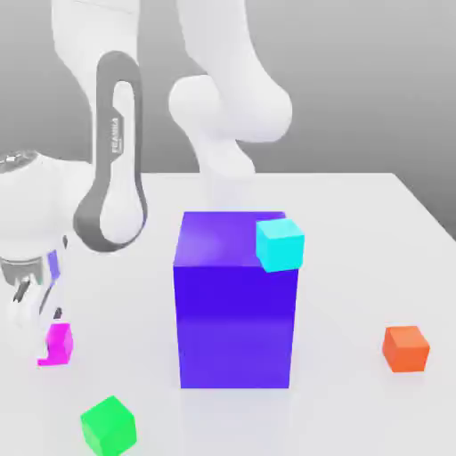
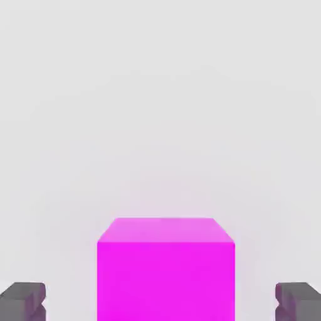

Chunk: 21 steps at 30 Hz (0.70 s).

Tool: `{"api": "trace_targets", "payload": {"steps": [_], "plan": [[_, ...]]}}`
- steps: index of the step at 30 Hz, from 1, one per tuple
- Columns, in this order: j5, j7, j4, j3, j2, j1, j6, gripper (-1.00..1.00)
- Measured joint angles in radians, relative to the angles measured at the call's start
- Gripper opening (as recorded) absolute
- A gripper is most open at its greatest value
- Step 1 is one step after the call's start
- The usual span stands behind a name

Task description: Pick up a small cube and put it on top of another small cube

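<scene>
The small cube (image 1: 58, 345) is bright magenta and rests on the white table at the exterior view's left, near the front. My gripper (image 1: 37, 312) hangs just above it and slightly toward the exterior view's left. In the hand view the small cube (image 2: 166, 269) sits between my two grey fingertips (image 2: 23, 301), and a wide gap separates each one from the cube's sides. The gripper (image 2: 161, 301) is open and touches nothing.
A big purple-blue block (image 1: 234, 303) stands mid-table, with a cyan cube (image 1: 280, 243) at its upper corner on the exterior view's right. A green cube (image 1: 109, 425) lies at the front left and an orange cube (image 1: 406, 347) at the right. The arm rises behind.
</scene>
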Motion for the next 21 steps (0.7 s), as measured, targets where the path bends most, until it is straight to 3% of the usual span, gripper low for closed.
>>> {"api": "trace_targets", "payload": {"steps": [6,12,19,21], "plan": [[-0.001,0.001,0.001,0.006,0.005,-0.006,0.005,-1.00],[-0.106,0.076,-0.030,-0.052,-0.179,0.041,-0.146,-1.00],[-0.187,0.019,0.167,0.110,-0.186,0.204,-0.348,-1.00],[-0.201,0.010,0.202,0.136,-0.147,0.232,-0.344,-1.00]]}}
